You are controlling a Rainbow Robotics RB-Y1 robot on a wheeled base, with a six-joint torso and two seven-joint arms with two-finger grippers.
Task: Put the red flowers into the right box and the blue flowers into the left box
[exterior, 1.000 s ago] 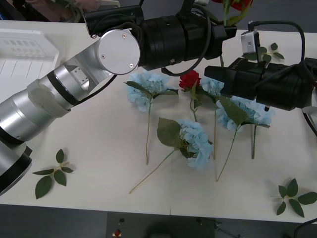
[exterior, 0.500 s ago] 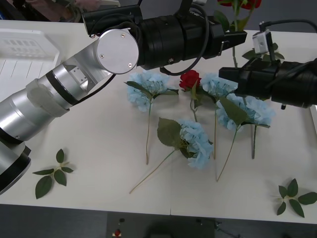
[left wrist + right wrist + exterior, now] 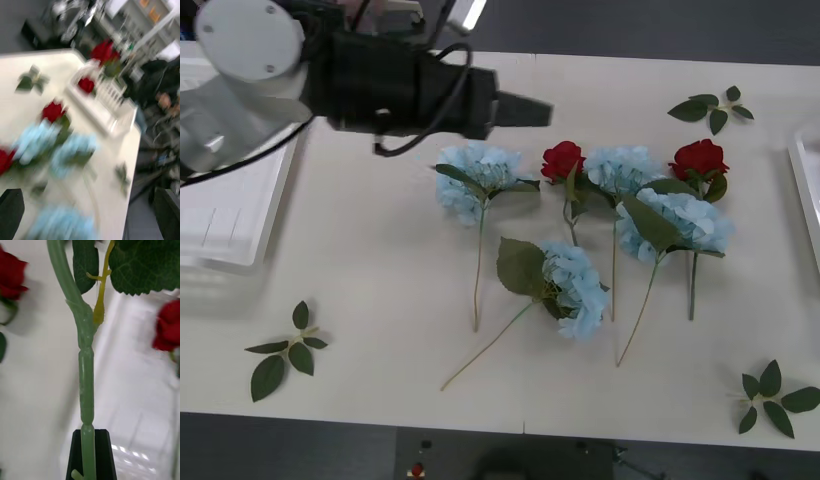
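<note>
Step in hand: right hand (image 3: 89, 455) pinching a red rose stem (image 3: 85, 390) over the right box (image 3: 138, 397), one rose (image 3: 168, 330) already inside; next, release; left hand (image 3: 90, 210) spread above the table (image 3: 380, 330), four blue flowers (image 3: 580, 285) unsorted.

four pale-blue flowers (image 3: 578, 285) lie flat mid-table, stems toward the near edge. two red roses (image 3: 563, 160) lie among them, one (image 3: 698, 157) nearer the right box (image 3: 806, 190). another rose's green stem (image 3: 86, 390) hangs over that box. the left box (image 3: 220, 215) sits far left.
</note>
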